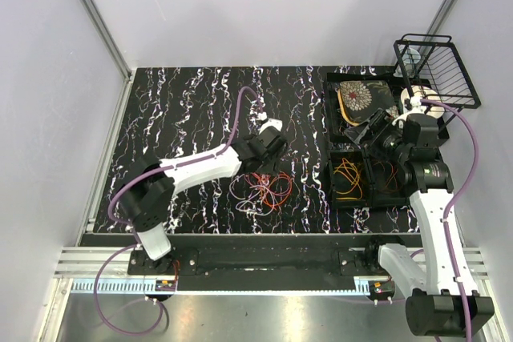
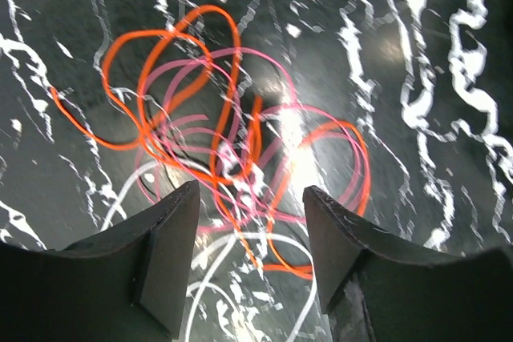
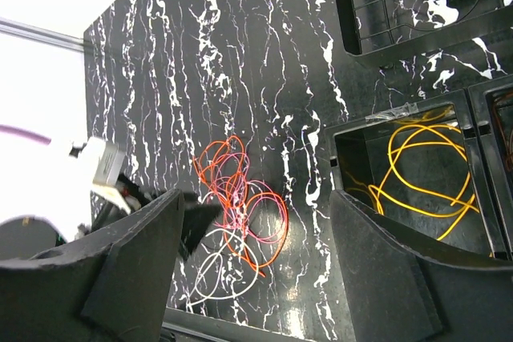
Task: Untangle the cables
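Note:
The cables (image 1: 261, 189) lie in one loose tangle on the black marbled table (image 1: 184, 110), with orange, pink and white loops crossing each other. My left gripper (image 1: 268, 162) hangs low over the tangle's far side. In the left wrist view its jaws (image 2: 251, 226) stand open, and the white cable (image 2: 256, 235) and an orange strand run on the table between the fingers, untouched. My right gripper (image 1: 375, 130) hovers above the black trays, open and empty (image 3: 256, 230). It looks down on the tangle (image 3: 240, 206).
A black bin (image 1: 337, 167) right of the tangle holds a yellow cable (image 1: 348, 179), also in the right wrist view (image 3: 425, 167). A second bin (image 1: 401, 188) sits beside it. Behind them are a tray (image 1: 330, 110) and a wire basket (image 1: 439, 70).

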{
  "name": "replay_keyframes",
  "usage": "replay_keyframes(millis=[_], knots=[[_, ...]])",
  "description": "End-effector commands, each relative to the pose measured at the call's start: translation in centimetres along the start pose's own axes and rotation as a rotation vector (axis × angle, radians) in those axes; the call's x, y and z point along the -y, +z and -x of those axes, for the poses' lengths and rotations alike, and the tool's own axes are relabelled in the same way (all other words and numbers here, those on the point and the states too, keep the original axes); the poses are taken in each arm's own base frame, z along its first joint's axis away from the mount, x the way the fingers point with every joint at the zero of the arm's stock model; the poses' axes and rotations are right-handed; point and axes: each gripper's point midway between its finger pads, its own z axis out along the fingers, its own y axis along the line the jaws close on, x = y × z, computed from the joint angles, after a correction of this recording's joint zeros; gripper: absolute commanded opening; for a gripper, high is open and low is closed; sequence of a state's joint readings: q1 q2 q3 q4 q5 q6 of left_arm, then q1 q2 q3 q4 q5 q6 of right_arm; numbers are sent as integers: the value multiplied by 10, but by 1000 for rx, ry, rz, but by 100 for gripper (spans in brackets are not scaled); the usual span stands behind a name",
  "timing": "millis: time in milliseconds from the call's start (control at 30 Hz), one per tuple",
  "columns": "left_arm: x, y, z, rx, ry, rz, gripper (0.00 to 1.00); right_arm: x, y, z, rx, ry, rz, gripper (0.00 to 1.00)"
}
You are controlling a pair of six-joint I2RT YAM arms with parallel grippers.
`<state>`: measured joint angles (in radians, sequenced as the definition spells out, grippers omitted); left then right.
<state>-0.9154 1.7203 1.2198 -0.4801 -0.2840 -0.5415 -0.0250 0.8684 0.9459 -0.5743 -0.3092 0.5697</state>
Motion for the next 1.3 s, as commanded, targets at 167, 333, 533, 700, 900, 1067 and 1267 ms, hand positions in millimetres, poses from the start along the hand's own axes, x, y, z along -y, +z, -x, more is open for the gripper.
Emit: replay_keyframes(millis=[167, 333, 533, 700, 900, 1067, 1267], knots=[[-3, 17, 29, 39, 1, 19, 54, -4, 6, -5, -29, -50, 40, 78], [-4, 28, 26, 19, 5, 28, 53, -1, 10, -8, -41, -49, 39, 78], [-1, 37, 18, -8, 4, 24, 49, 2, 13, -11, -50, -49, 37, 78], [0, 41, 16, -15, 9, 23, 39, 2, 14, -11, -53, -53, 37, 78], [0, 47, 14, -26, 20, 29, 7, 3, 16, -12, -59, -51, 38, 77], [-2, 31, 30, -12, 42, 43, 0, 1, 15, -11, -59, -48, 45, 77], [-13, -32, 93, 92, 96, 101, 0, -8, 11, -11, -60, -42, 84, 77]])
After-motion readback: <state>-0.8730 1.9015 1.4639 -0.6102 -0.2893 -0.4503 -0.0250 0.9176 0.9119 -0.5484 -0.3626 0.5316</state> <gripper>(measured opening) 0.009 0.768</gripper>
